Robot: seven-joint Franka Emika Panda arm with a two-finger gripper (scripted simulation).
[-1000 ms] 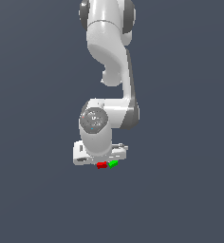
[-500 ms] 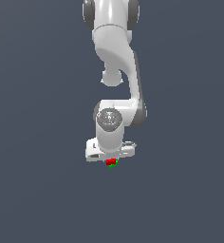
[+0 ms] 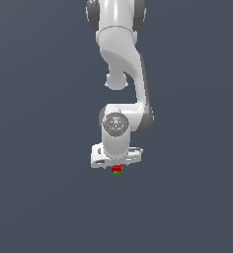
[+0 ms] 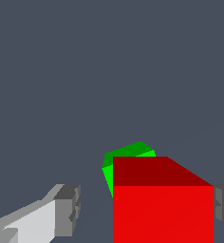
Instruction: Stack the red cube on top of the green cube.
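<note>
Here the gripper (image 4: 147, 209) stands open around the red cube (image 4: 163, 209).

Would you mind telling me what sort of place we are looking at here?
Most likely a bare simulated test scene, not a real room: a flat, featureless grey ground, a smooth white robot arm, and only two flat-coloured blocks, the red cube and the green cube.
</note>
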